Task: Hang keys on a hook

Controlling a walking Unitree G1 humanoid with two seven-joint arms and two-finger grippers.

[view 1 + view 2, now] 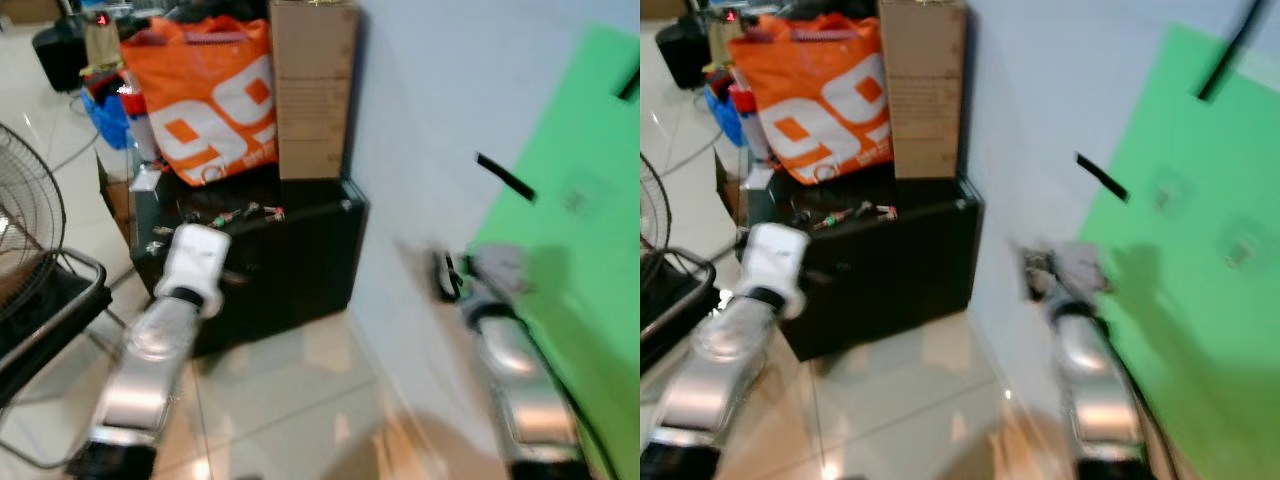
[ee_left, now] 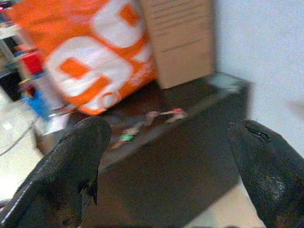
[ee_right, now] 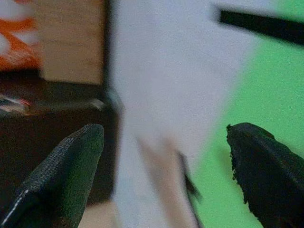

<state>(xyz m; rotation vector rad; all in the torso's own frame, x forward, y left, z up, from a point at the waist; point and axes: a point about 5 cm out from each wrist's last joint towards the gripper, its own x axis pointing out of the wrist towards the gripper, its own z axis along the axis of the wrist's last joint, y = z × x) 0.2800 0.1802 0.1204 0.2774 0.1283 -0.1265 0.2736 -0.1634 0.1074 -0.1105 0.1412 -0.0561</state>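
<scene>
Both grippers, left [image 2: 166,175] and right [image 3: 164,175], hang wide open and empty, so nothing looks done yet. What may be the keys [image 1: 232,214] lie on a black case [image 1: 300,260] below an orange bag [image 1: 205,95]; blur hides any hook on the green panel [image 1: 585,210].

Keys [image 1: 237,214]: small blurred cluster with red and green tags, lying flat on top of the black case [image 1: 300,262], near its front edge, before the orange bag [image 1: 205,95]. Hook: cannot identify.
</scene>
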